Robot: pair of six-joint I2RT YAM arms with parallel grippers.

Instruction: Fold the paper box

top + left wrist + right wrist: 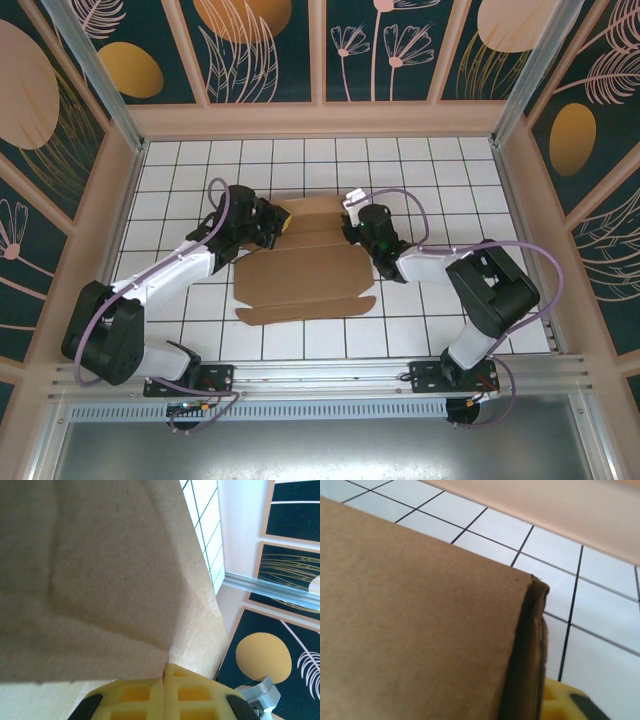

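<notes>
Top external: paper box (305,270) on the bench (420,330), between left end effector (272,222) and right end effector (352,205). Left wrist: left one clenched, tips against a raised flap (100,580); a slip could let it spring back. Right wrist: right one's state unclear.

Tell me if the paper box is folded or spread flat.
Partly folded: the paper box lies mostly spread flat on the tiles; only its far end is bent over, doubled in the right wrist view.
</notes>
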